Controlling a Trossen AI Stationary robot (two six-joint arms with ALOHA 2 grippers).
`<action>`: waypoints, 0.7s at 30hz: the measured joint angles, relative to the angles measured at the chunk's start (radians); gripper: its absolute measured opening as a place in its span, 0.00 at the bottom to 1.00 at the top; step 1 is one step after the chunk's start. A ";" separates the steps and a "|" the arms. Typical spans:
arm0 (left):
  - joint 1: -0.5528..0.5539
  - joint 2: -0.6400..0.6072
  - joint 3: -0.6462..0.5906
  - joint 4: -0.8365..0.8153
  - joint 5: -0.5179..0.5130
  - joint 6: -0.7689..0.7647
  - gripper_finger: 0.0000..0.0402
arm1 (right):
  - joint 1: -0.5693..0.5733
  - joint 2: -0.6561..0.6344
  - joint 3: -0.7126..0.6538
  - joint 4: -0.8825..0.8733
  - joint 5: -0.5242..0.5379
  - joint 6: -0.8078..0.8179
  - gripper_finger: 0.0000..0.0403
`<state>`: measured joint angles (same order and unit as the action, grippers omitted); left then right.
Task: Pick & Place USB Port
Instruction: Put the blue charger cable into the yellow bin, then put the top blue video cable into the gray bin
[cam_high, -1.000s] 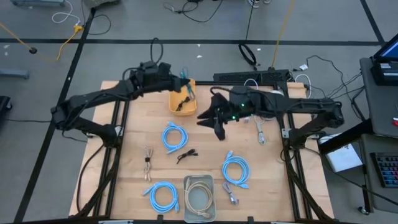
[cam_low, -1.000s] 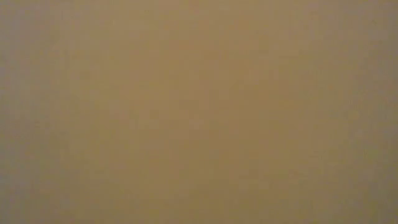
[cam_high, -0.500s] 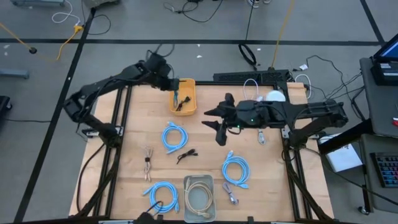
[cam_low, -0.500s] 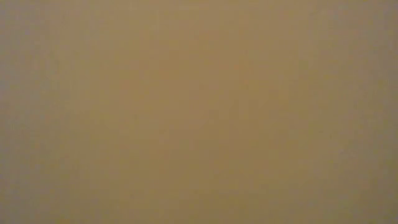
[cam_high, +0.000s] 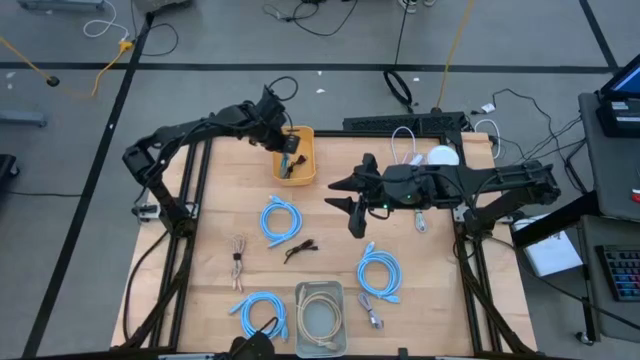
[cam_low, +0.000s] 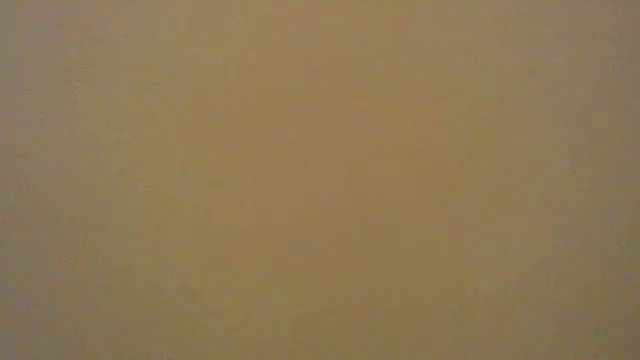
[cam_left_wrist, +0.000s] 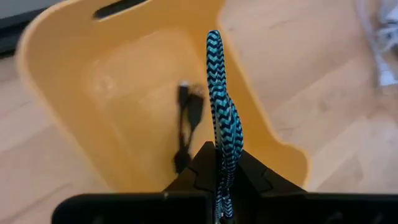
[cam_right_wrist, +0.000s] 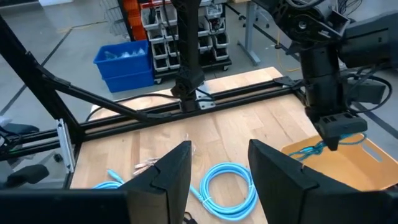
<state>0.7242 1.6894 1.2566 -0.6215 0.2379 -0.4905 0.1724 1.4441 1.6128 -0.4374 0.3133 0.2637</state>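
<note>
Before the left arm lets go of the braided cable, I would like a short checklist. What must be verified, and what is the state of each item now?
1. Cable held: the left gripper is shut on the teal braided cable. Ok.
2. Gripper above the yellow bin: in the high view it sits over the bin's far end. Ok.
3. Cable end inside the bin walls: the cable hangs over the bin's inside in the left wrist view. Ok.
4. Room in the bin: only a black cable lies on the bottom. Ok.
5. Right gripper away from the bin: it is open over bare table. Ok.
6. Low view check: the picture shows nothing usable. Cannot tell.
</note>
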 joint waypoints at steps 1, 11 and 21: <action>0.002 0.002 0.000 -0.011 -0.006 -0.003 0.04 | 0.001 0.000 0.000 0.000 0.000 0.002 0.37; 0.002 0.006 0.000 -0.041 -0.051 -0.022 0.10 | 0.007 0.000 0.000 0.008 0.001 0.005 0.37; 0.002 0.006 -0.001 -0.031 -0.074 -0.039 0.26 | 0.013 -0.014 0.000 0.006 0.004 0.010 0.36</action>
<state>0.7265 1.6955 1.2556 -0.6523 0.1636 -0.5297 0.1856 1.4305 1.6127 -0.4310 0.3174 0.2739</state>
